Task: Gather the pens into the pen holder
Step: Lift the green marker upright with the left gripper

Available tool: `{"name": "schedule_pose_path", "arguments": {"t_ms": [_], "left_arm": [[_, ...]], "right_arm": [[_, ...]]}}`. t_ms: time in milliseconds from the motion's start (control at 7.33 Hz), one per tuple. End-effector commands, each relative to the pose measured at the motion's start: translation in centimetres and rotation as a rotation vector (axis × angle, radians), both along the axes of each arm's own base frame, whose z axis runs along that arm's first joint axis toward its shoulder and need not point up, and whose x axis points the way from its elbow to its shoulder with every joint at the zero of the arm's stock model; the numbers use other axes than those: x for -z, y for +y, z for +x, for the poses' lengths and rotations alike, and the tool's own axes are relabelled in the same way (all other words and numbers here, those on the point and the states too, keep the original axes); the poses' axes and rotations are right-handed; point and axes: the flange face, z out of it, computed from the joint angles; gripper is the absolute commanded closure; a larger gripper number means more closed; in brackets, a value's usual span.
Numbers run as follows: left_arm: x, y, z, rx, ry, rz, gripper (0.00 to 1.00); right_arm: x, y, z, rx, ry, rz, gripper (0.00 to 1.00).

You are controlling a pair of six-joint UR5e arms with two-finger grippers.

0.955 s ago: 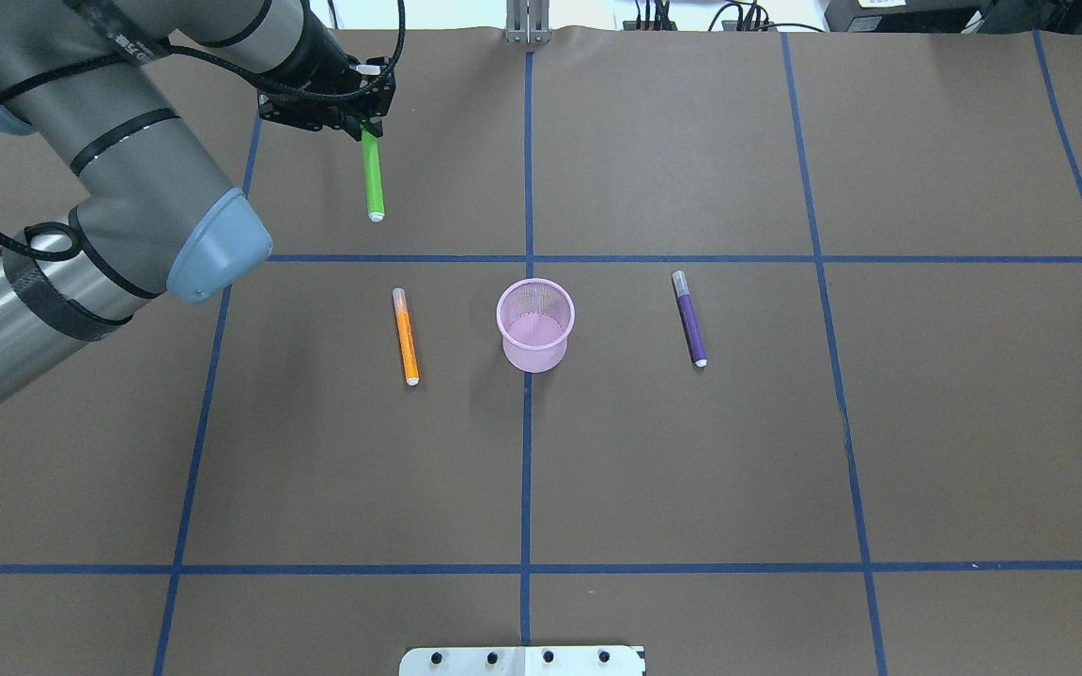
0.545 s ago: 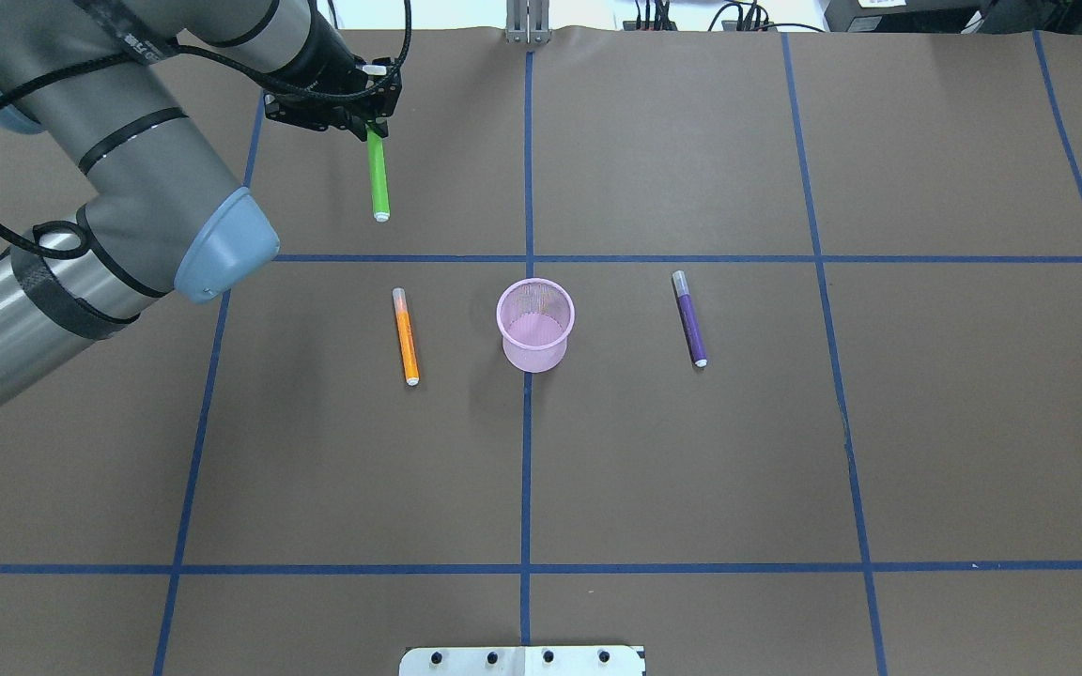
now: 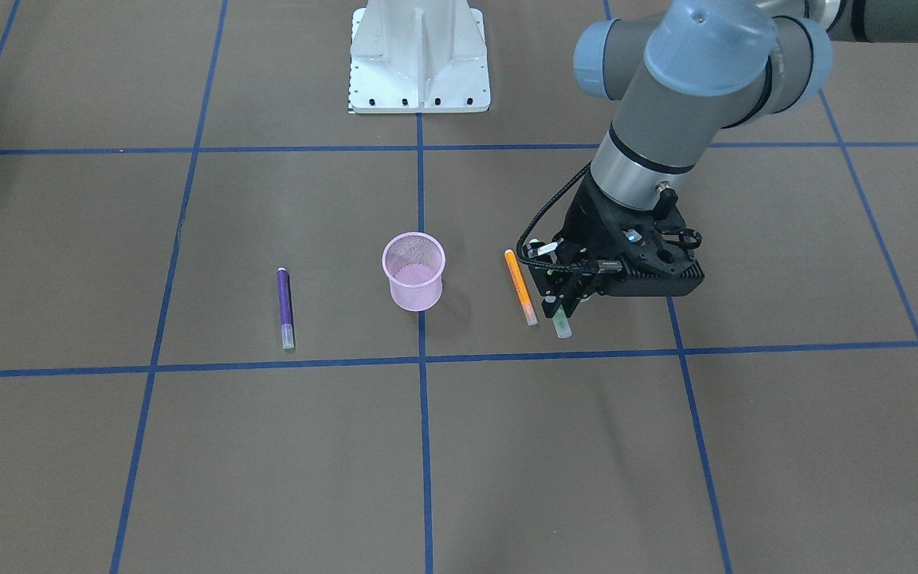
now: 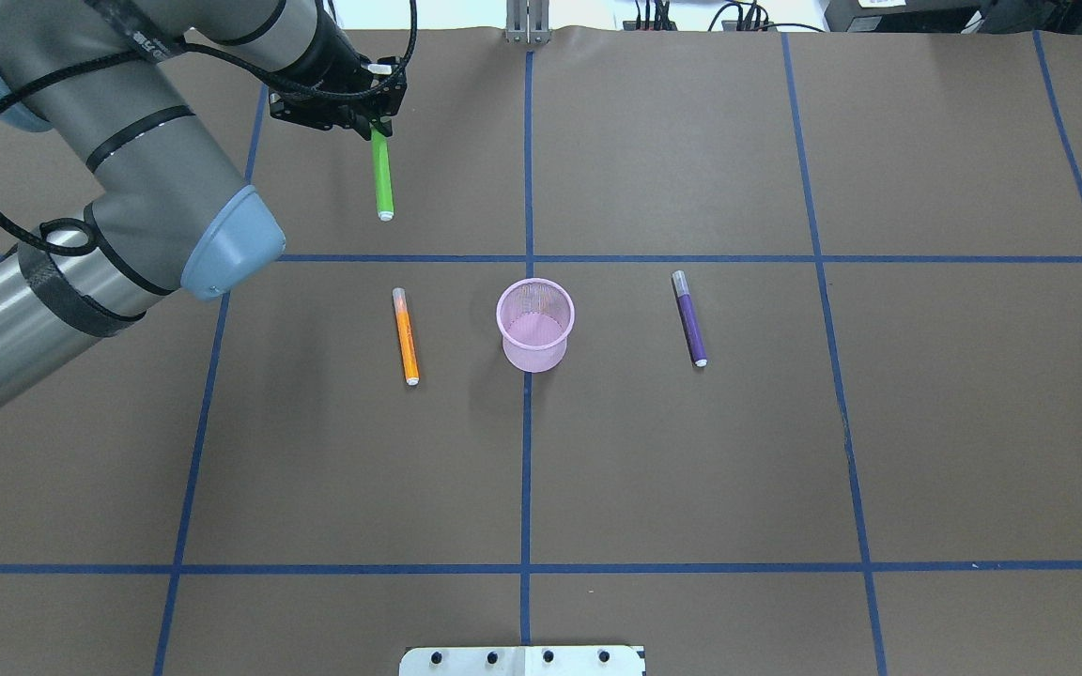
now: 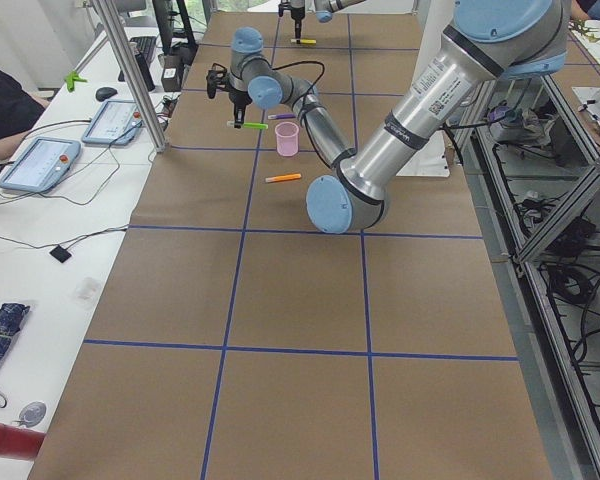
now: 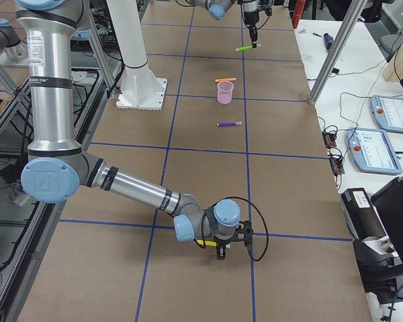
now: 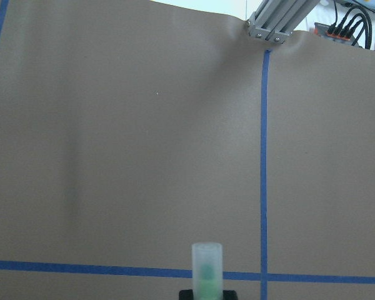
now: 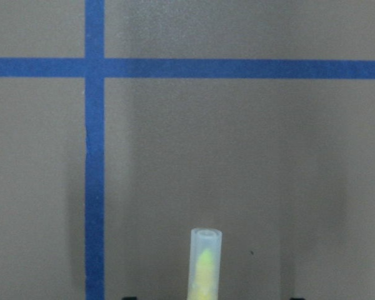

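Left tool (image 4: 373, 124) grips the green pen (image 4: 380, 178) near its cap, barrel pointing robotward; the holder (image 4: 534, 355) stands robotward and to its right.

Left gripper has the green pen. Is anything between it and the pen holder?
Nothing visible blocks it. The left gripper holds the green pen; the orange pen lies flat beside the pen holder, off the direct line.

Brown table cover (image 4: 691, 451), gridded with blue tape lines (image 4: 525, 469). Overhead view: aluminium post (image 4: 527, 21) at top centre, black cables (image 4: 658, 17) to its right.

Left side view:
- White bench (image 5: 40, 270) along the left edge
- Near tablet (image 5: 40, 162) and far tablet (image 5: 115, 120) on the bench
- Folded umbrella (image 5: 0, 338) at lower left
- A person's dark sleeve (image 5: 5, 100) at upper left
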Motion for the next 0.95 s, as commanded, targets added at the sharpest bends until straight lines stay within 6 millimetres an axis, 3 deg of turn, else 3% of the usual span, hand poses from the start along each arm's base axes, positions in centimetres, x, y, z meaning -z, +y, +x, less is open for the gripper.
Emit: {"name": "schedule_pose_path", "arguments": {"t_ms": [0, 136, 409, 682, 818], "left_arm": [[0.0, 0.0, 0.1, -0.001, -0.001, -0.001, 1.00], [-0.1, 0.0, 0.1, -0.001, -0.001, -0.001, 1.00], [0.1, -0.1, 0.1, -0.001, 0.000, 0.000, 1.00], [1.6, -0.3, 0.3, 0.037, -0.008, 0.033, 1.00], [2.1, 1.1, 2.7, 0.112, -0.039, 0.076, 1.00]], "right_arm": [[0.1, 0.0, -0.1, 0.002, 0.001, 0.002, 0.95], [0.1, 0.0, 0.0, 0.001, -0.001, 0.002, 1.00], [0.6, -0.3, -0.1, -0.001, 0.000, 0.012, 1.00], [5.5, -2.6, -0.6, 0.002, -0.047, 0.099, 1.00], [8.0, -3.6, 0.5, -0.023, -0.059, 0.145, 1.00]]}}
